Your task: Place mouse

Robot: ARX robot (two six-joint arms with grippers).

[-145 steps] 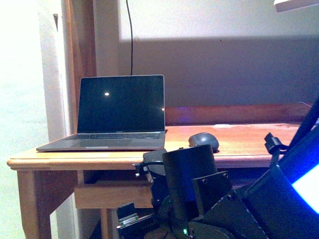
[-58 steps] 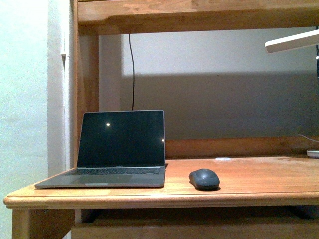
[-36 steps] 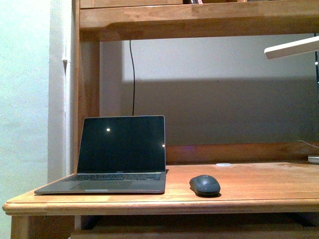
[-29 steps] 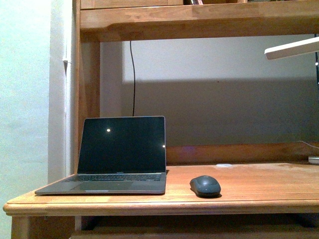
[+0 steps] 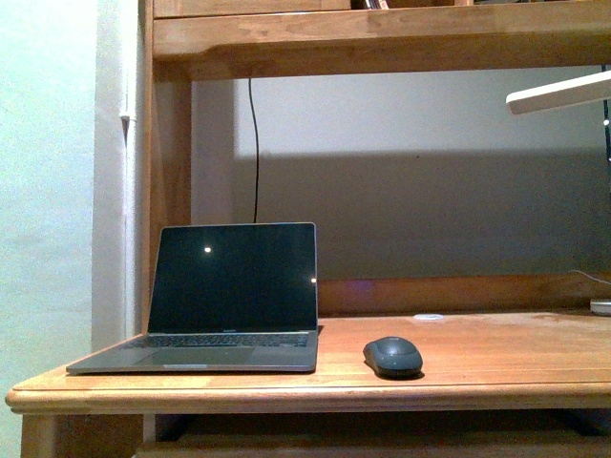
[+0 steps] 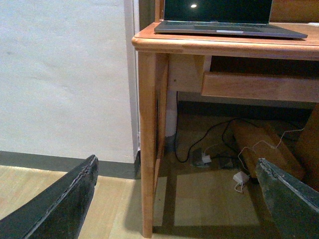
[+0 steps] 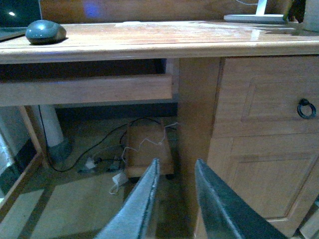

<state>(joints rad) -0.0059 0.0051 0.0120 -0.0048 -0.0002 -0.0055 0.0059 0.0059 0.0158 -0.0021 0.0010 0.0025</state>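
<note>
The arms have dropped out of the front view — the mouse sits alone on the worktop, above and beyond both low-hanging pincers. Left pincer is spread, right pincer nearly closed — both empty; placing looks finished.
</note>
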